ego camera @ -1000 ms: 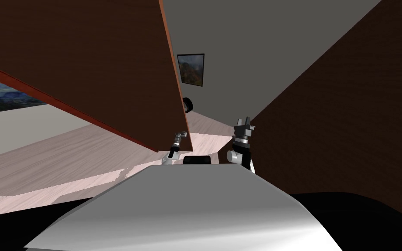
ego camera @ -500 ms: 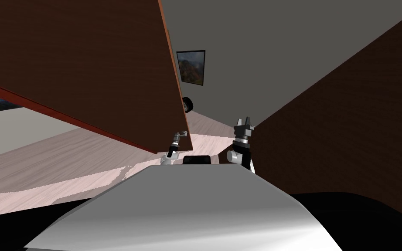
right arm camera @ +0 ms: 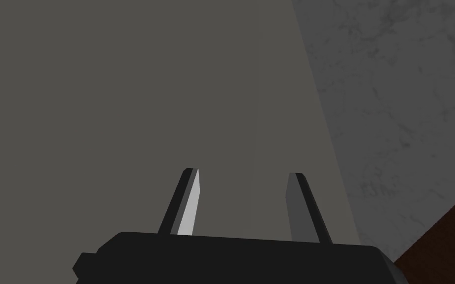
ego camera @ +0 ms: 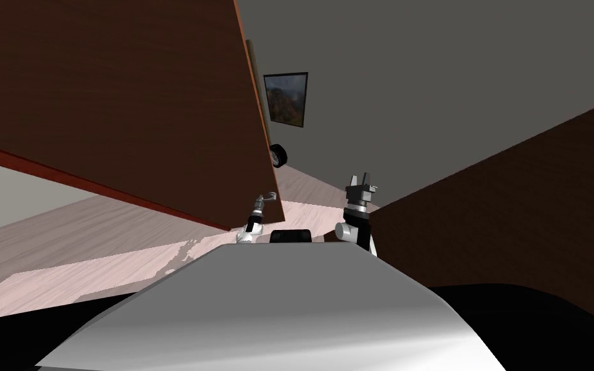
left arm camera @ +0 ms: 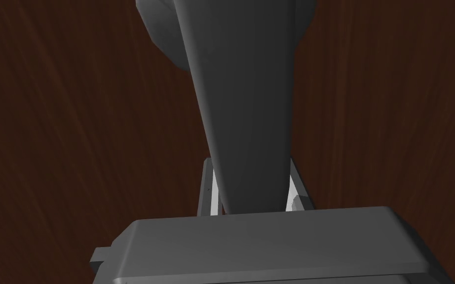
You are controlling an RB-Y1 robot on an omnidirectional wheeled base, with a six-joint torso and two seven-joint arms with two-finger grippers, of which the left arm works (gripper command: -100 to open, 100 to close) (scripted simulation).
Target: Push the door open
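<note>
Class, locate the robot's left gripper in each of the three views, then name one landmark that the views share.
Head view: the left gripper sits at the lower corner of the brown door's free edge.
Left wrist view: the left gripper, shut on the grey handle against the door.
Right wrist view: the right gripper, fingers open, instead.
Shared landmark: the brown door.

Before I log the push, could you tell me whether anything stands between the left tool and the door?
Nothing visible does: the left tool is shut on the grey tapered lever handle of the dark brown wooden door, its fingers pressing the handle's sides.
</note>
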